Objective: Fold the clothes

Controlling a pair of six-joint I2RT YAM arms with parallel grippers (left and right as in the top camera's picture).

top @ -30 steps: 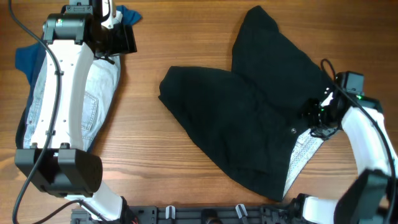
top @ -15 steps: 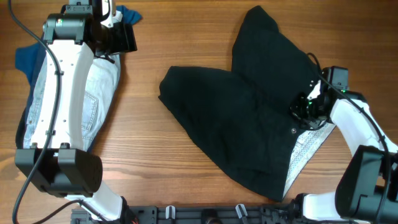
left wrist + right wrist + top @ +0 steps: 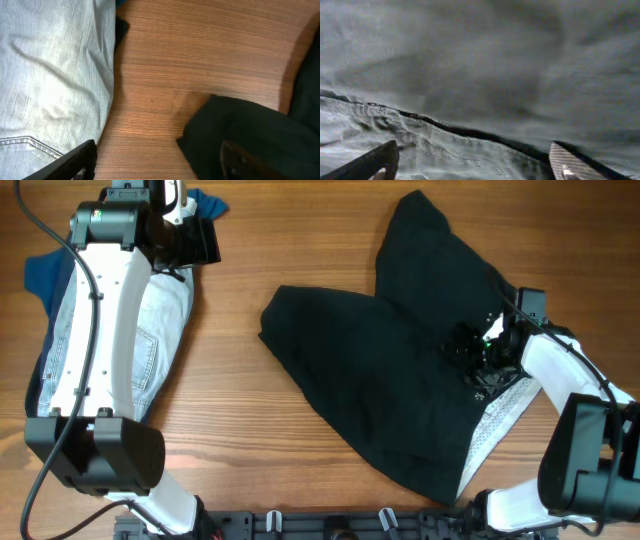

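The black shorts [image 3: 400, 370] lie spread flat on the tabletop [image 3: 300, 240], directly under the right pincer [image 3: 470, 360], and that is the relation to watch. Their waistband end sits just on the pincer's near side, with the pale waistband lining [image 3: 495, 415] turned out there. The two legs fan away from it, one toward the far edge and one across toward the middle. The right wrist view is very close in: the right pincer [image 3: 472, 152] is low over the cloth with its fingers [image 3: 370, 162] spread wide and nothing caught between them. A dark hem line runs from one finger toward the other, black fabric beyond it and lining on the near side. So the edge lies along the line of closing, not across it, and I'd judge a pinch here gathers that waistband edge. This arm is plainly the nearer one. The left pincer [image 3: 157, 160] is well apart, also gaping and empty. It hangs at the far end of the denim shorts [image 3: 160, 320], which lie over a blue top [image 3: 45, 275].
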